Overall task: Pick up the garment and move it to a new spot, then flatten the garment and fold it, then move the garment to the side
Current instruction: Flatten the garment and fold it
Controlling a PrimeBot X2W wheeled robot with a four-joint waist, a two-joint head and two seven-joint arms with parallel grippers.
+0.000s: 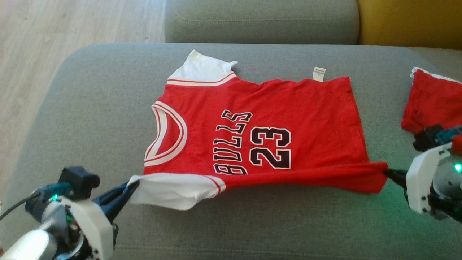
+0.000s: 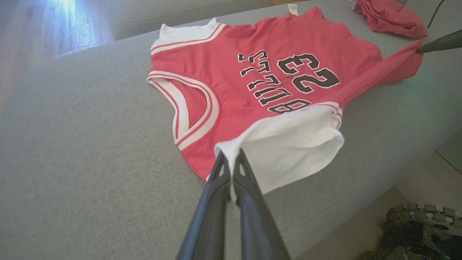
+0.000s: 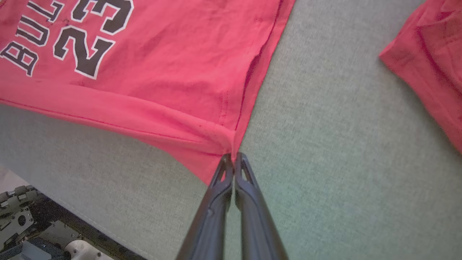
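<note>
A grey sofa seat (image 1: 90,108) spreads across the head view. A bunched red cloth (image 1: 433,104) with a white edge lies on it at the right. Behind it is a grey back cushion (image 1: 260,18), with a yellow surface (image 1: 408,18) just beside that. A pale wood floor (image 1: 72,29) lies to the left.

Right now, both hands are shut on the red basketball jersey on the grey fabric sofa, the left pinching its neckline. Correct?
No: the left hand pinches the white sleeve of the red basketball jersey, not its neckline, as the left wrist view shows; the rest holds.
</note>
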